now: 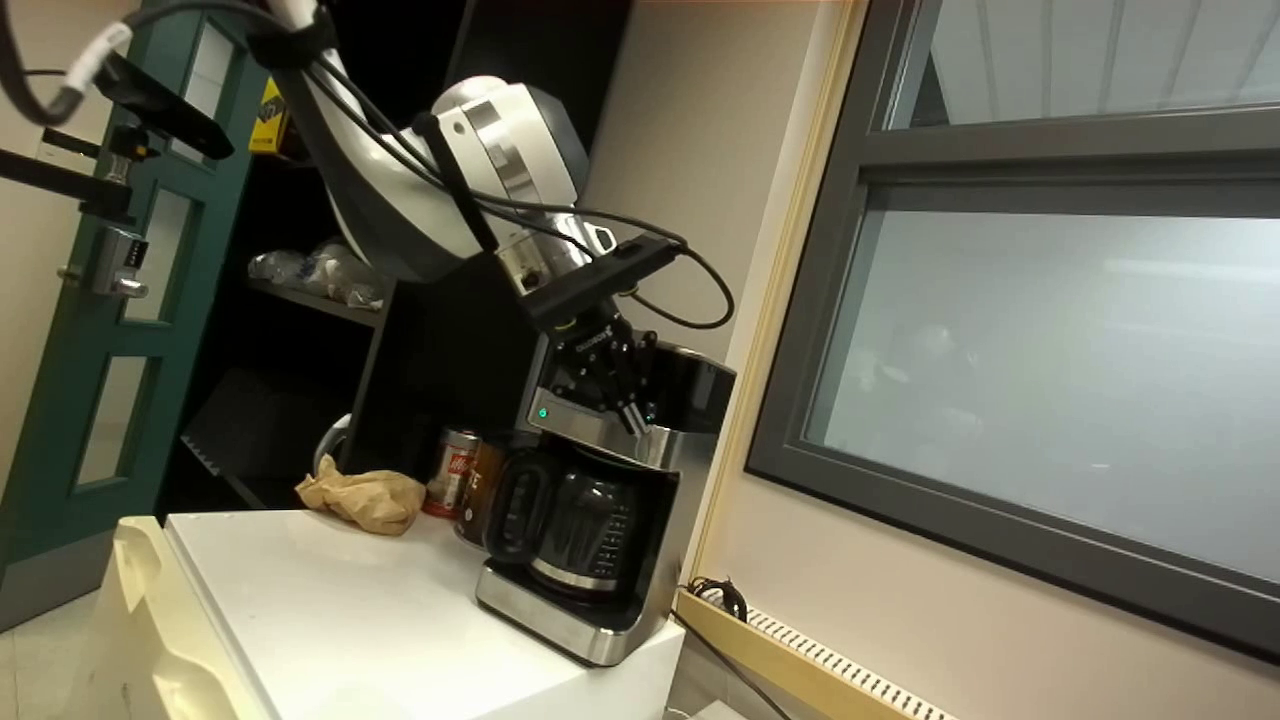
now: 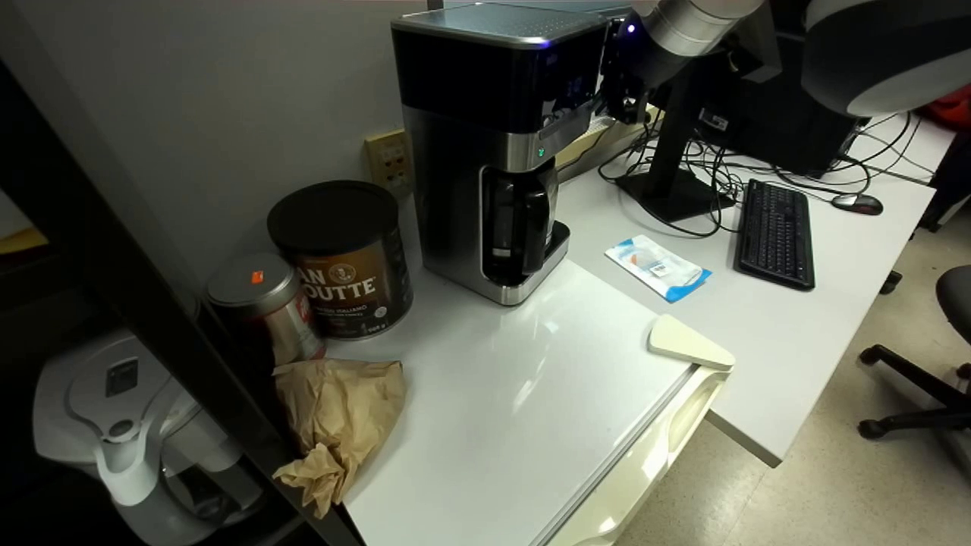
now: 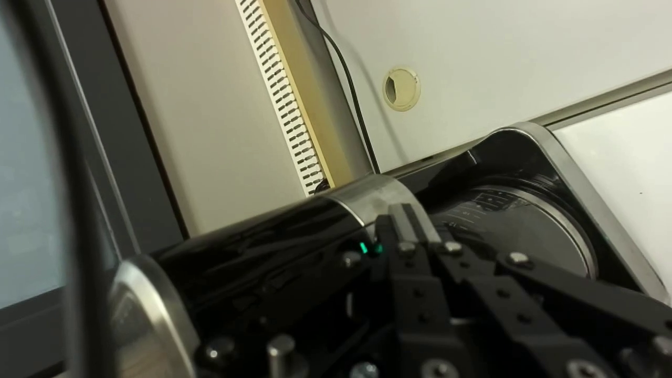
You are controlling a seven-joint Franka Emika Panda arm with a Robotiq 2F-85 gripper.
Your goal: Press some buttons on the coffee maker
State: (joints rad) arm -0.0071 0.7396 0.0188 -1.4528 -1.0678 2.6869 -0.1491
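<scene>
A window [image 1: 1040,400] takes up much of a wall [image 1: 690,130], and the arm [image 1: 380,190] slants down from above. In an exterior view a desk [image 2: 774,341] stands beside a white cabinet [image 2: 516,402]; the coffee maker [image 2: 451,197] is upright on that cabinet. A keyboard [image 2: 777,235] lies on the desk. Just beside the coffee maker stands a large can [image 2: 345,292], with a crumpled bag [image 2: 341,409] and a small can [image 2: 265,296] near it. The carafe [image 1: 590,525] sits inside the coffee maker. A packet [image 2: 658,267] and a mouse [image 2: 857,203] lie on the desk.

The gripper [image 3: 412,223] has its fingertips pressed together at the front of the coffee maker, before the steel band [image 1: 580,424] and above the carafe; whether they touch the band, I cannot tell. The gripper hides part of the front, and the buttons cannot be made out. On the band, to one side of the fingertips, a green light [image 1: 543,412] is lit.
</scene>
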